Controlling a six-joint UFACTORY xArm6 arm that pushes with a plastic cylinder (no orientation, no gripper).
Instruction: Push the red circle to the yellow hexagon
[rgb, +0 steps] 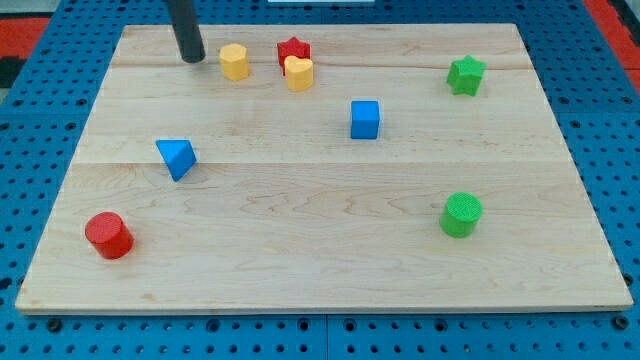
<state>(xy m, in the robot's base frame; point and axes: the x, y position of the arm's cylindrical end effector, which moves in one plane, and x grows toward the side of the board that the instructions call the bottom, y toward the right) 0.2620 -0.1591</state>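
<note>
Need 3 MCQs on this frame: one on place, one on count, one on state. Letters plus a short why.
1. Where is the red circle?
A. near the view's bottom left
B. near the view's top right
C. at the board's centre

2. How many green blocks are on the board?
A. one
B. two
C. three

3. How does my tip stand to the yellow hexagon?
A. resting on top of it
B. apart from it, on its view's-left side
C. pressed against its view's-right side

Key:
1 A: the red circle sits by the bottom-left corner, far from the hexagon near the top edge.
2 B: a green star at the view's top right and a green cylinder at lower right.
3 B: bare wood shows between the tip and the hexagon.
</note>
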